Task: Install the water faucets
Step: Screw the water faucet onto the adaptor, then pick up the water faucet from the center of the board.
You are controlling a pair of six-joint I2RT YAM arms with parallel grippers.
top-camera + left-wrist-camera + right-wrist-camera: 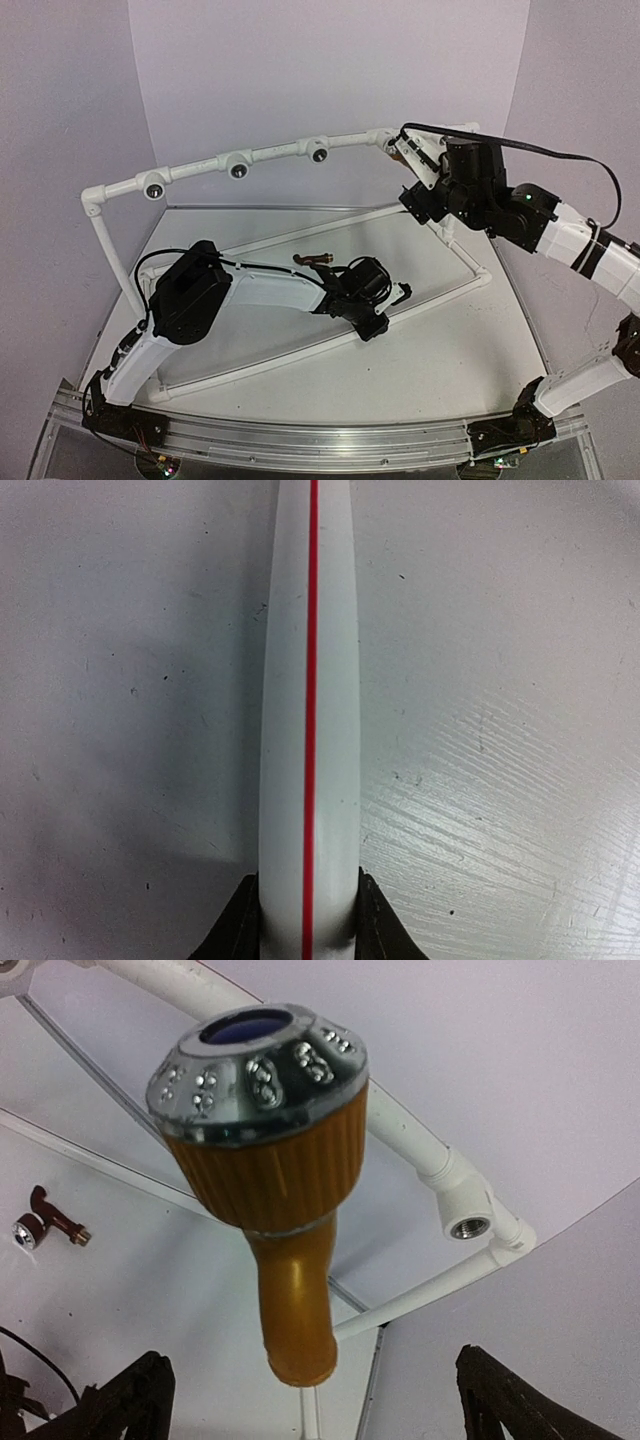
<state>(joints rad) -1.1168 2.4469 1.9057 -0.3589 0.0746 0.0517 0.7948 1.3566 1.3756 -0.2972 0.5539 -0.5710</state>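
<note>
**Yellow faucet at the frame's far right corner, brown one lying on the bench**

What carries the yellow-orange faucet (270,1160) cannot be made out. In the right wrist view it fills the middle, silvery end up. Its narrow end hangs between the fingers of the right pincer (312,1400), which stand wide and clear of it. From above it is only a small orange patch at the right end of the raised rail of the pipe frame (270,152), half hidden by the wrist.

The left pincer (378,312) is clamped narrow on a white pipe (335,680) with a red stripe; its own view shows just the fingertips (238,930).

The dark reddish-brown faucet (316,260) lies near the middle of the bench (450,350), just beyond the left wrist and apart from both pincers.

The bench is white, scuffed and scratched, with a metal rail (330,440) along its near edge. Pale lilac panels (300,60) close the back and sides.
</note>
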